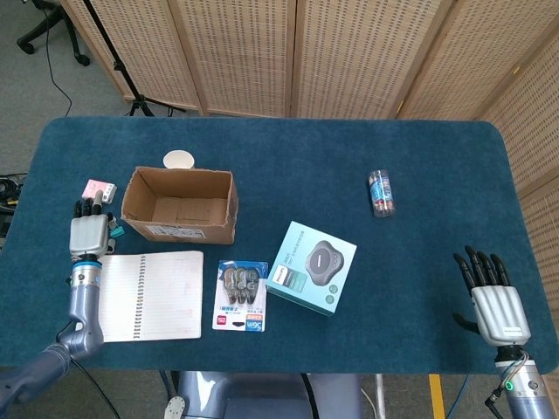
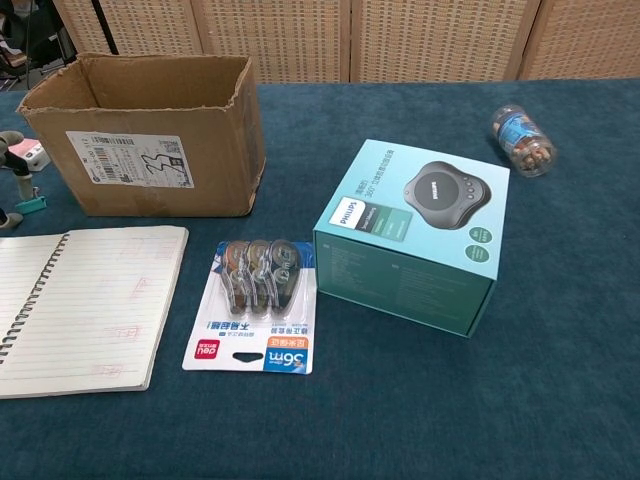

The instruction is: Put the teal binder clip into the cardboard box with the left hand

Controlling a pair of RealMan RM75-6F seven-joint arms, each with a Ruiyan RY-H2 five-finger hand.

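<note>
The teal binder clip [image 1: 114, 232] lies on the blue table just left of the cardboard box [image 1: 177, 230], near the box's front left corner. In the chest view the clip [image 2: 30, 203] sits at the far left with its silver handle up, beside the box [image 2: 150, 170]. My left hand [image 1: 86, 233] lies flat right beside the clip on its left, fingers bent and apart, holding nothing. Only its fingertips [image 2: 8, 149] show at the chest view's edge. My right hand [image 1: 494, 298] is held open above the table's near right corner, far from everything.
An open spiral notebook [image 1: 144, 297] lies in front of my left hand. A pink item [image 1: 99, 189] sits left of the box and a white round thing [image 1: 179, 160] behind it. A correction tape pack [image 1: 240, 295], a teal Philips box [image 1: 312, 266] and a small jar [image 1: 381, 192] lie to the right.
</note>
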